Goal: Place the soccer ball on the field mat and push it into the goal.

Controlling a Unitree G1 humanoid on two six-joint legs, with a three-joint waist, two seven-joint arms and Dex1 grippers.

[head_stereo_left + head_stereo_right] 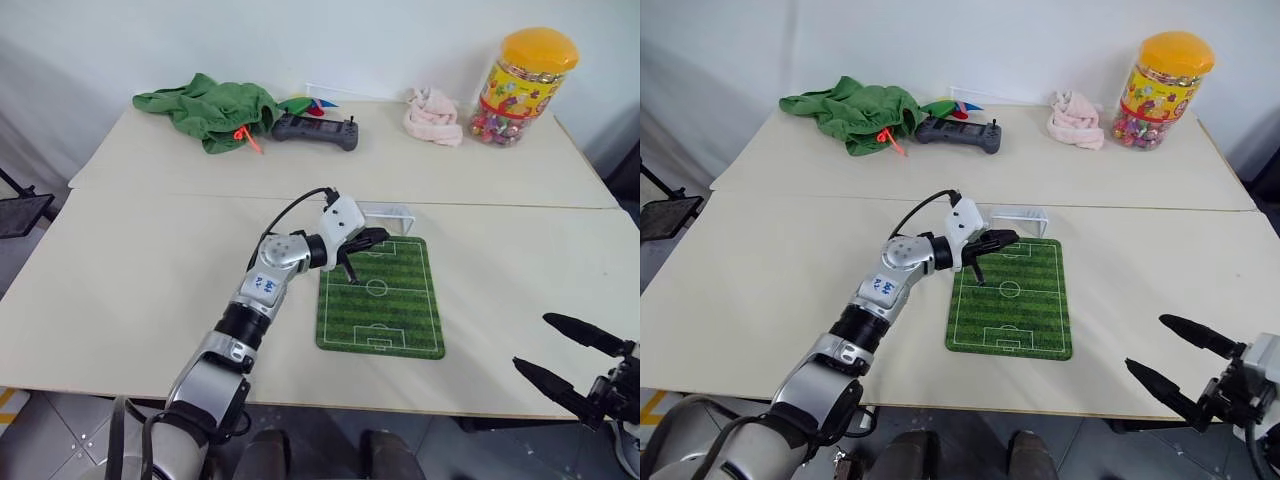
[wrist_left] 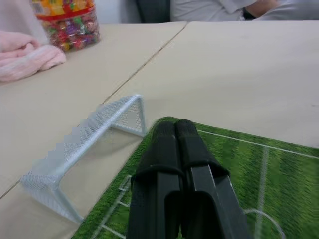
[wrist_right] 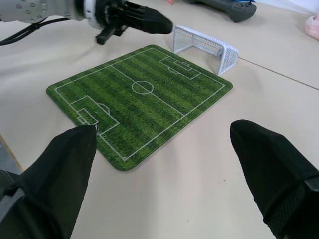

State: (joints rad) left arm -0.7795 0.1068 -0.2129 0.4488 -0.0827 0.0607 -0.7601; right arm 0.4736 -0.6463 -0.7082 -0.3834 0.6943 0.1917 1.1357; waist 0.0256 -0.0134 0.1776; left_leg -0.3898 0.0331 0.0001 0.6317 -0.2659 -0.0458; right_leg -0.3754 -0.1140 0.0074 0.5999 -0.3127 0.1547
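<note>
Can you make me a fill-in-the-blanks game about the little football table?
1. The white goal stands at the far end of the green field ____.
2. The left gripper has its fingers ____ together over the mat.
3. The right gripper has its fingers ____ apart.
4. The candy jar has an ____ lid.

Missing words: mat; shut; open; orange

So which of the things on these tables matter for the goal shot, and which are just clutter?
For the job: field mat, goal, left pincer shut over the mat's far end, right pincer open. I can't see the soccer ball.

Lying about: green cloth, black controller, pink cloth, candy jar.
</note>
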